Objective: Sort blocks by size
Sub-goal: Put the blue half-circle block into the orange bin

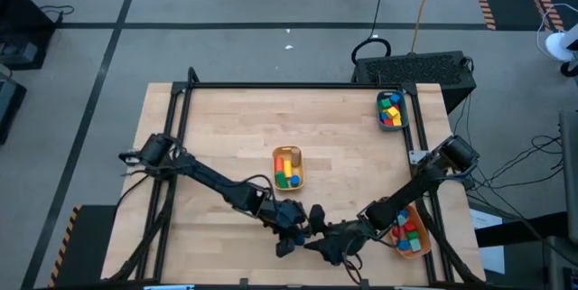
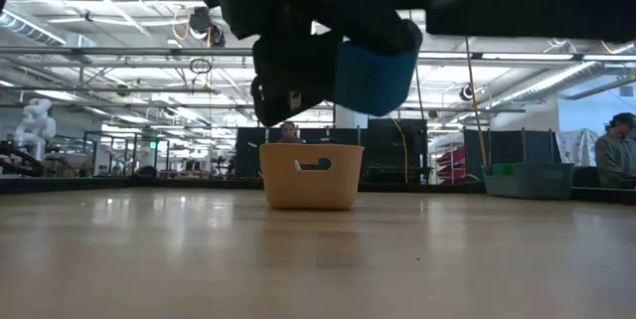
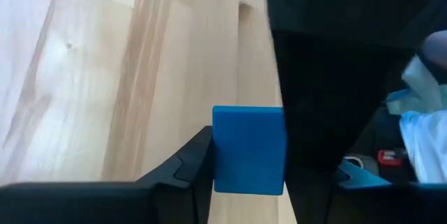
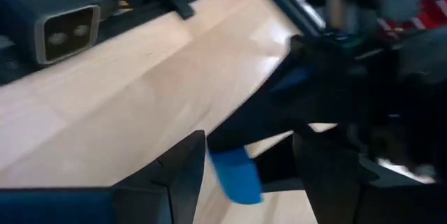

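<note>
A blue block (image 3: 249, 151) hangs above the table near its front edge, and my left gripper (image 1: 293, 227) is shut on it. The low view shows the same block (image 2: 373, 66) well clear of the wood. My right gripper (image 1: 318, 234) comes in from the right and meets the left one there. It is open, and in its wrist view the blue block (image 4: 234, 175) sits between its spread fingers, close to one finger (image 4: 185, 165) and apart from the other. Other blocks lie in three bins. My left gripper pinches the blue block between its two fingers, on two opposite side faces (image 3: 218, 155). The fingers slant downward, coming from the table's left. The block is lifted clear of the table, with its flat face toward the wrist camera.
A yellow-orange bin (image 1: 287, 167) with blocks stands mid-table. A teal bin (image 1: 391, 109) sits at the far right, and an orange bin (image 1: 411, 233) at the near right under my right arm. Bare wood lies to the left and at the far side.
</note>
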Controlling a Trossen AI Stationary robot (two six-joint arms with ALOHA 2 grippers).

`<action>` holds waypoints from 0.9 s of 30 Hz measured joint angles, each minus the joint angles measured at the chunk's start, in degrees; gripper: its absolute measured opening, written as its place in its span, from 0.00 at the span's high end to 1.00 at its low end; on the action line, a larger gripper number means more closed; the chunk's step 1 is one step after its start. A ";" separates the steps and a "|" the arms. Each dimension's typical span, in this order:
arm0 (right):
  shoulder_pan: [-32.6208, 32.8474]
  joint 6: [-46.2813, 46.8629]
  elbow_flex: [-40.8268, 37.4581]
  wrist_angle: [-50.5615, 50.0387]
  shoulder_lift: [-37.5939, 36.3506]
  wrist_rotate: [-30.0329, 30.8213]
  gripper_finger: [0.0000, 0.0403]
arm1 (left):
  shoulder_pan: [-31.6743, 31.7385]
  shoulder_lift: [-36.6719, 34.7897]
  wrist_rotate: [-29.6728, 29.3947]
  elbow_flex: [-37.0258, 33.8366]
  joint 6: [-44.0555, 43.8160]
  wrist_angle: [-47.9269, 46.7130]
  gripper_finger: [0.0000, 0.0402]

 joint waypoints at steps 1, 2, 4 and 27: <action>0.00 0.30 0.02 -0.60 -0.01 -0.80 0.50 | 0.06 0.00 0.00 0.03 0.49 -0.19 0.66; 0.04 0.49 0.02 -1.37 -0.01 -0.90 0.50 | 0.06 -0.05 0.00 0.18 1.07 -0.34 0.66; 0.09 0.89 0.00 -2.37 -0.01 -0.94 0.50 | 0.11 -0.22 0.02 0.48 2.32 0.80 0.66; -0.07 -0.63 0.04 -2.18 -0.08 -3.47 0.82 | 0.09 -0.40 2.10 0.33 4.05 5.80 0.66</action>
